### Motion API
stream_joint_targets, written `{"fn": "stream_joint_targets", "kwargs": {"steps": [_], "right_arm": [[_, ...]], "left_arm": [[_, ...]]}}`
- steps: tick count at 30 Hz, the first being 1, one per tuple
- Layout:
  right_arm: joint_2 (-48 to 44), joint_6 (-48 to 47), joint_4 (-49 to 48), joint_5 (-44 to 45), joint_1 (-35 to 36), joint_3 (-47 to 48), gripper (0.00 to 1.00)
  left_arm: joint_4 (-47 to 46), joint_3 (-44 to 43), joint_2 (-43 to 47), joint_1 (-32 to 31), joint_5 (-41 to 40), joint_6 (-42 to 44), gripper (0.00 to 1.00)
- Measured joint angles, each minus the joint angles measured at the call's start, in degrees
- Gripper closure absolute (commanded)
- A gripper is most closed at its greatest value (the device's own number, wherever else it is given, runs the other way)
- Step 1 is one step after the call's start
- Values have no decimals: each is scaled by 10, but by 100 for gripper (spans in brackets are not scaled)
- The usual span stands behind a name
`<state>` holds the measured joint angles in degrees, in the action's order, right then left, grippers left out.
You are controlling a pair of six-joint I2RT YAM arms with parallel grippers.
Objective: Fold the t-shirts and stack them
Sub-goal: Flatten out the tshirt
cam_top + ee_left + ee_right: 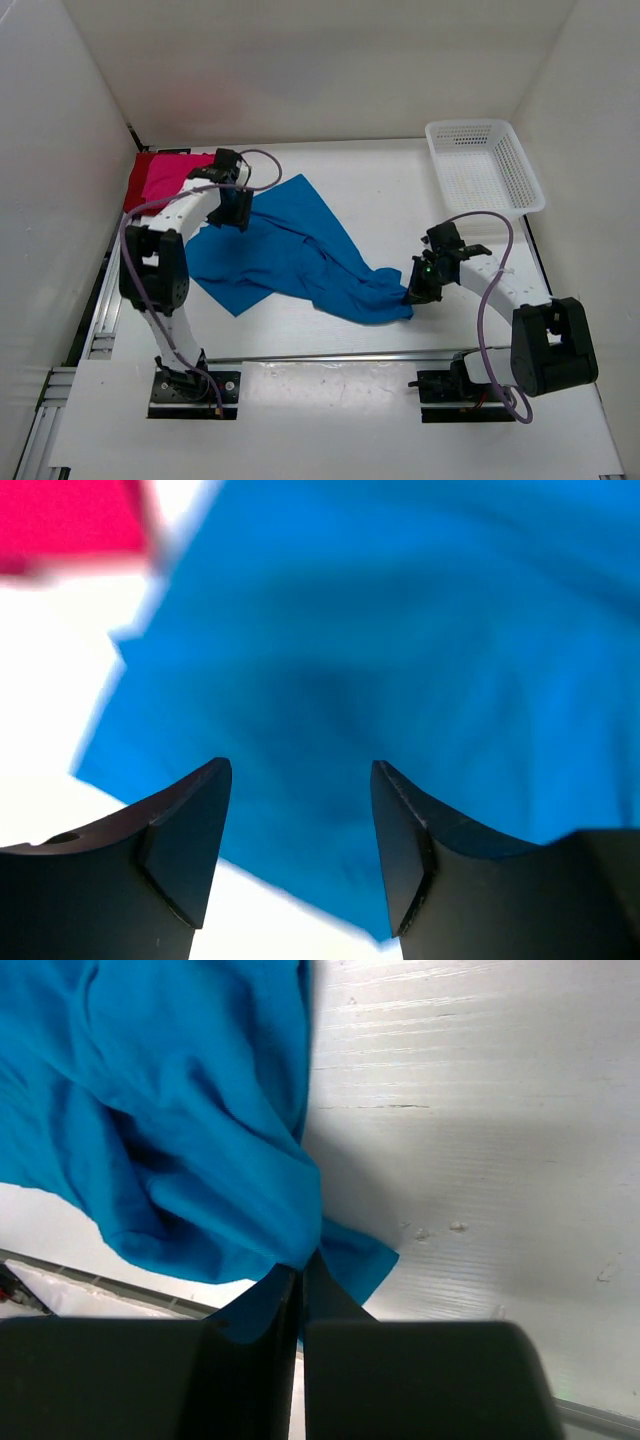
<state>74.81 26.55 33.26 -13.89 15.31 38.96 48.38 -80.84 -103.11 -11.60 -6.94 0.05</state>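
Note:
The blue t-shirt (290,250) lies spread and rumpled across the middle of the table. Its near right end is bunched up where my right gripper (412,293) is shut on a corner of the cloth (340,1260). My left gripper (237,215) hovers over the shirt's far left part, open, with nothing between its fingers (190,820); only blue fabric (380,630) shows below it. At the far left corner a pink-magenta t-shirt (172,172) lies folded on a dark red one (136,195). The pink one (60,520) also shows in the left wrist view.
A white mesh basket (470,124) stands at the far right by the wall. White walls close in the table on the left, back and right. A metal rail (330,357) runs along the near edge in front of the arm bases.

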Motion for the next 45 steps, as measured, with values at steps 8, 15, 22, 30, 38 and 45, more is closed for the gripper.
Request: {"fn": "stream_joint_targets", "kwargs": {"steps": [8, 15, 22, 30, 38, 45], "right_arm": [[-10, -11, 25, 29, 0, 1, 99], [-20, -16, 32, 39, 0, 4, 99], [-19, -19, 35, 47, 0, 15, 99], [-50, -58, 56, 19, 0, 45, 99], [-163, -112, 70, -136, 27, 257, 99], [-170, -104, 37, -263, 37, 417, 99]], "left_arm": [[-38, -60, -117, 58, -118, 0, 25], [-5, -38, -138, 76, -108, 0, 28], [-9, -12, -129, 79, -49, -1, 90], [39, 66, -43, 83, 12, 1, 90], [120, -187, 112, 83, 1, 0, 90], [102, -418, 153, 64, -38, 0, 90]]}}
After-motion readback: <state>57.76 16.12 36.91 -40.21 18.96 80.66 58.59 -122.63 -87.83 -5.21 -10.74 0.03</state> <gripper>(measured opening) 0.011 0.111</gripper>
